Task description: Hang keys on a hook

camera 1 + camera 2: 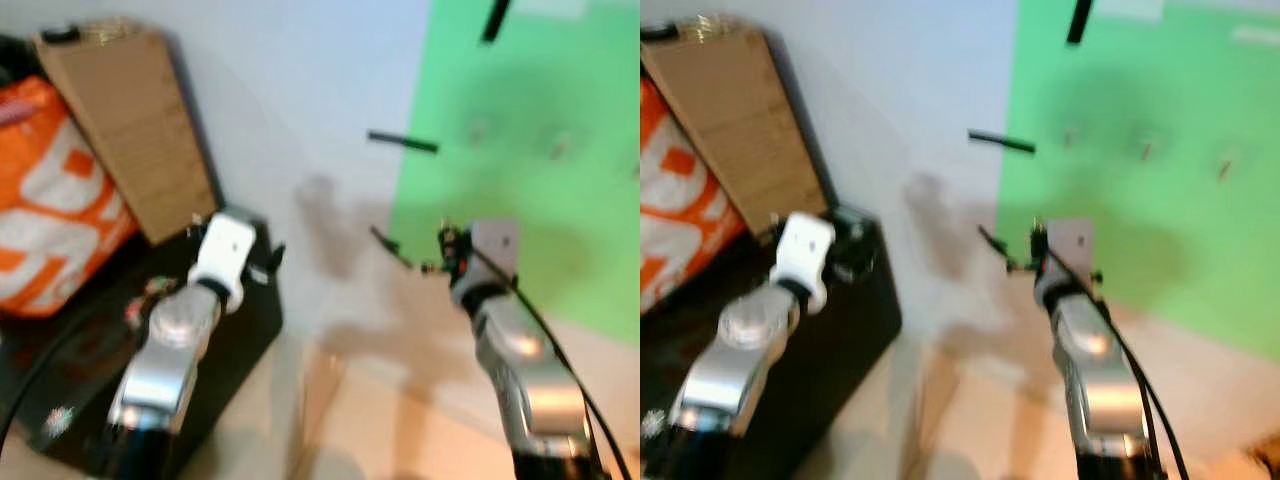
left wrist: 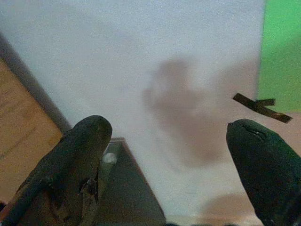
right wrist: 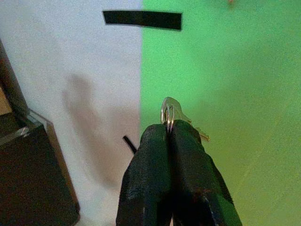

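Observation:
My right gripper [image 3: 169,134] is shut on a silver key ring [image 3: 167,113], and a key [image 3: 189,124] sticks out beside its tips. In the head views that gripper [image 1: 392,248] is raised in front of the wall, just right of the left edge of a green panel [image 1: 540,190]. Small hooks [image 1: 560,146] [image 1: 1146,150] sit higher on the panel, above and to the right of the gripper, blurred. My left gripper [image 2: 171,146] is open with nothing between its fingers [image 2: 80,155], held over a black case and pointed at the white wall.
A black case [image 1: 235,335] stands on the floor below my left arm. A cardboard box [image 1: 130,130] and an orange bag [image 1: 50,210] lean at the far left. Black tape strips [image 1: 402,142] [image 1: 495,20] mark the wall and panel.

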### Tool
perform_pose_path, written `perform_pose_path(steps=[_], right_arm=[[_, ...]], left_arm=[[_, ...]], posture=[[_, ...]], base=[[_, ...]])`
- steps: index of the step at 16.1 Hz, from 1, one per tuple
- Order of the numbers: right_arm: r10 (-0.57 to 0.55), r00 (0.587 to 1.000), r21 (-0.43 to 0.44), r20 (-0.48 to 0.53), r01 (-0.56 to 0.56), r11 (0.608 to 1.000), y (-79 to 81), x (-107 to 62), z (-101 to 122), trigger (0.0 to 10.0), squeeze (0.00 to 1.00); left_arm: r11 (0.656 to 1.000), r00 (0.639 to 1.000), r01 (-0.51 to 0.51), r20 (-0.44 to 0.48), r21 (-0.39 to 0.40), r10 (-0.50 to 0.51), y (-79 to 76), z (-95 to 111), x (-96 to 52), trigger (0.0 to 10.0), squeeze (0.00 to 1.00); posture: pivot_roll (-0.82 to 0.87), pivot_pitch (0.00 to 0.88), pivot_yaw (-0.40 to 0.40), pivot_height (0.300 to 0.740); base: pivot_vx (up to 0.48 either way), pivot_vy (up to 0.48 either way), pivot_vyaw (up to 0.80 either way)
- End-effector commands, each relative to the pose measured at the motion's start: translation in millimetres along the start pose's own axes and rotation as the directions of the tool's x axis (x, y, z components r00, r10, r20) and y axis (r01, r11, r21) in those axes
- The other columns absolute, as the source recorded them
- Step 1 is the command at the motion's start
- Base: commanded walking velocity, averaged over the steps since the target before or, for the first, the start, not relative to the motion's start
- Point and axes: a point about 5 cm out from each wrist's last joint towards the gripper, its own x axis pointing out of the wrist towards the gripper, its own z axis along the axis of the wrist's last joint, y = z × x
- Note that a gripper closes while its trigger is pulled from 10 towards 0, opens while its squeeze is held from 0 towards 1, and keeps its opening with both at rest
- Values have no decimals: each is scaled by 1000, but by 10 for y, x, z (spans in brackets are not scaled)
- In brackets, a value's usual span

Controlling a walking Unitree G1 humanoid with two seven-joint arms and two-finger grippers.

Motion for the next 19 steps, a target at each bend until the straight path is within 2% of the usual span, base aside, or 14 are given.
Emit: perform_pose_path(steps=[1,14,19], right_arm=[[1,1000,-4,9,0,1000,-24,13,12,10000,0],[130,989,-43,70,-128,991,12,24,119,10000,0],[206,972,-42,110,-203,978,45,26,194,10000,0]], left_arm=[[1000,1000,14,10,-6,-14,-15,32,17,10000,0],[998,998,67,14,3,-67,-33,32,-11,10000,0],[997,997,78,13,5,-78,-31,38,-12,10000,0]], posture=[[-96,0,41,740],[-87,0,33,740],[-86,0,35,740]], base=[[255,0,-800],[232,0,-45],[249,0,0]])
